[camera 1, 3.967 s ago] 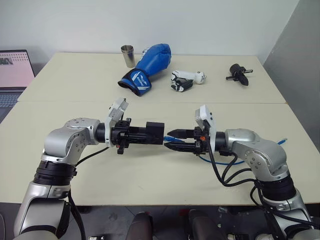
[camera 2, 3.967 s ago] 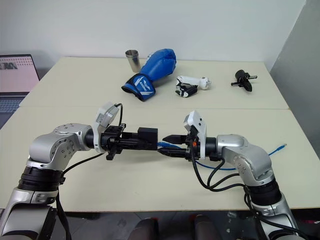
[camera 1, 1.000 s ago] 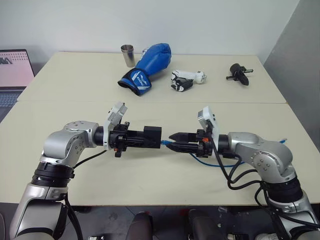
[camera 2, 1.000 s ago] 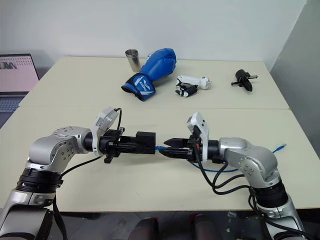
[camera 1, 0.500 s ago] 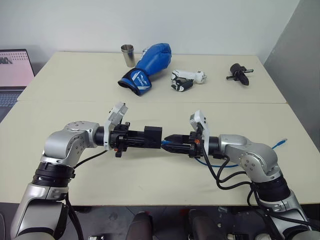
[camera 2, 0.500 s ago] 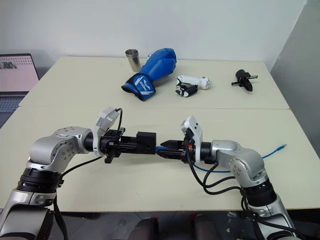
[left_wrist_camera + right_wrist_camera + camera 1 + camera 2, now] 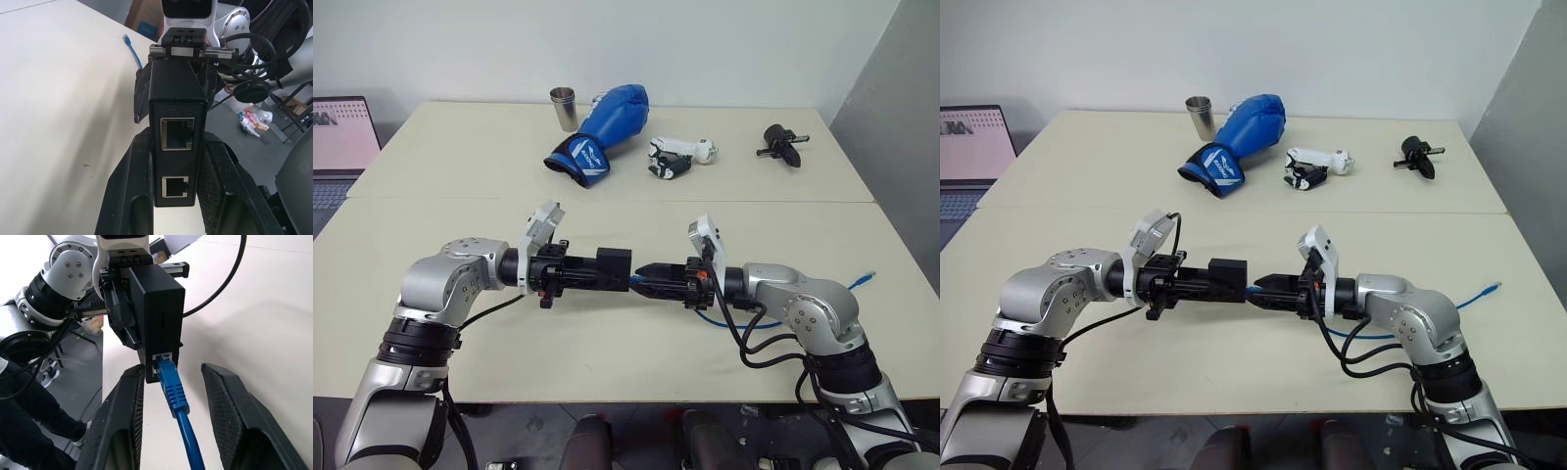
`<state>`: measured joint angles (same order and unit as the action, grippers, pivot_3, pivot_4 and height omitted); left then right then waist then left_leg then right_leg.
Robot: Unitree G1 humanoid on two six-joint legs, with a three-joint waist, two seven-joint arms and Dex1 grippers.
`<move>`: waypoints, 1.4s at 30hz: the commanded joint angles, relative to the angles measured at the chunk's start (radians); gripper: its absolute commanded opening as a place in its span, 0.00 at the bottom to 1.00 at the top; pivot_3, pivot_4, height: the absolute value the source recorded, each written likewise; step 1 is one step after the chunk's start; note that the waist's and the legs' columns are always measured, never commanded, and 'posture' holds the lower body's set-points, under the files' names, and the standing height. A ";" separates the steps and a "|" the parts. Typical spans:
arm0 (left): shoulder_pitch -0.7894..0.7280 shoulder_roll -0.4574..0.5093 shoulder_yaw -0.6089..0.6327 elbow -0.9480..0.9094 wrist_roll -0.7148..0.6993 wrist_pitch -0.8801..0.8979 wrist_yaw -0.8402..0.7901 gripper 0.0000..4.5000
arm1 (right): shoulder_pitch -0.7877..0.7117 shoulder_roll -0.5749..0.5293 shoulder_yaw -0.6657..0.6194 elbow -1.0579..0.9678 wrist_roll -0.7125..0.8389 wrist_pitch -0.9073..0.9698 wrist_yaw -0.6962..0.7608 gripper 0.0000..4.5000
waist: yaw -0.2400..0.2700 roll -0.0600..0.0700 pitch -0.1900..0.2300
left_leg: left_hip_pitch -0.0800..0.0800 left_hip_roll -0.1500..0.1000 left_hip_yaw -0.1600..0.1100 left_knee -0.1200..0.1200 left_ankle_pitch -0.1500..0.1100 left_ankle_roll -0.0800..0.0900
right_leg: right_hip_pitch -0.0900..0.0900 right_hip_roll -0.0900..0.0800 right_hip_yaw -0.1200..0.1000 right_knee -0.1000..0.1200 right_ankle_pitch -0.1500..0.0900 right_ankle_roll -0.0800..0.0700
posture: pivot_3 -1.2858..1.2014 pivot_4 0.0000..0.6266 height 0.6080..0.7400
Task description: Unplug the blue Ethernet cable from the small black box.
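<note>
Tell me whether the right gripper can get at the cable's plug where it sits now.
Probably yes: the right gripper stands open with its fingers either side of the blue Ethernet cable, plugged into the small black box; nothing lies between.

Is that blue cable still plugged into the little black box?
Plugged in: the blue Ethernet cable's plug sits inside the small black box's port.
</note>
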<state>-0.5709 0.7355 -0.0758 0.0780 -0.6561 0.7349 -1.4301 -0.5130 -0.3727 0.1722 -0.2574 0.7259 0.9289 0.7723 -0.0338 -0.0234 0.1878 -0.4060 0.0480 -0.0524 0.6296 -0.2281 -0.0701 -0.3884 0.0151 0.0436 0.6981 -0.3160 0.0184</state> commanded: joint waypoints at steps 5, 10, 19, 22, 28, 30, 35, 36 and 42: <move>-0.008 -0.002 0.019 -0.035 -0.014 0.002 -0.005 0.17 | -0.002 -0.001 -0.022 -0.018 0.022 0.001 0.019 0.43 | 0.000 0.000 0.000 | 0.000 0.000 0.000 0.000 0.000 0.000 | 0.000 0.000 0.000 0.000 0.000 0.000 | 0.52 0.24 1.00; -0.005 0.000 0.018 -0.038 -0.014 0.000 -0.009 0.17 | 0.000 -0.002 -0.027 -0.020 0.030 0.007 0.024 0.27 | 0.000 0.000 0.000 | 0.000 0.000 0.000 0.000 0.000 0.000 | 0.000 0.000 0.000 0.000 0.000 0.000 | 0.52 0.24 1.00; -0.003 0.000 0.017 -0.040 -0.016 0.003 -0.013 0.17 | -0.003 -0.012 -0.038 -0.026 0.053 0.028 0.040 0.02 | 0.000 0.000 0.000 | 0.000 0.000 0.000 0.000 0.000 0.000 | 0.000 0.000 0.000 0.000 0.000 0.000 | 0.52 0.24 1.00; 0.001 0.000 0.016 -0.044 -0.018 0.005 -0.016 0.17 | -0.004 -0.013 -0.040 -0.029 0.066 0.036 0.041 0.02 | 0.000 0.000 0.000 | 0.000 0.000 0.000 0.000 0.000 0.000 | 0.000 0.000 0.000 0.000 0.000 0.000 | 0.52 0.24 1.00; 0.015 0.023 0.016 -0.042 -0.004 -0.003 -0.032 0.17 | 0.006 -0.041 -0.056 -0.026 0.088 0.063 0.057 0.02 | 0.000 0.000 0.000 | 0.000 0.000 0.000 0.000 0.000 0.000 | 0.000 0.000 0.000 0.000 0.000 0.000 | 0.52 0.24 1.00; 0.017 0.042 0.027 -0.019 0.010 -0.015 -0.038 0.17 | 0.023 -0.077 -0.073 -0.026 0.096 0.074 0.070 0.02 | 0.000 0.000 0.000 | 0.000 0.000 0.000 0.000 0.000 0.000 | 0.000 0.000 0.000 0.000 0.000 0.000 | 0.52 0.24 1.00; 0.017 0.072 0.052 0.023 0.029 -0.039 -0.030 0.17 | 0.065 -0.159 -0.126 -0.040 0.121 0.091 0.085 0.02 | 0.001 0.000 0.000 | 0.000 0.000 0.000 0.000 0.000 0.000 | 0.000 0.000 0.000 0.000 0.000 0.000 | 0.52 0.24 1.00; 0.018 0.073 0.054 0.026 0.031 -0.042 -0.028 0.17 | 0.068 -0.165 -0.134 -0.041 0.124 0.092 0.084 0.02 | 0.001 0.000 0.000 | 0.000 0.000 0.000 0.000 0.000 0.000 | 0.000 0.000 0.000 0.000 0.000 0.000 | 0.52 0.24 1.00; 0.019 0.048 0.076 0.044 0.037 -0.053 0.025 0.17 | 0.011 -0.115 -0.133 0.140 -0.125 -0.154 -0.095 0.02 | -0.002 0.000 0.000 | 0.000 0.000 0.000 0.000 0.000 0.000 | 0.000 0.000 0.000 0.000 0.000 0.000 | 0.52 0.24 1.00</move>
<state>-0.5474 0.7946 -0.0384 0.1291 -0.6173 0.6949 -1.4305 -0.4528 -0.5115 0.0481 -0.2207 0.7549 0.9453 0.7864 -0.0355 -0.0235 0.1878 -0.4060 0.0481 -0.0521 0.6296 -0.2282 -0.0700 -0.3884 0.0153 0.0438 0.6980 -0.3161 0.0186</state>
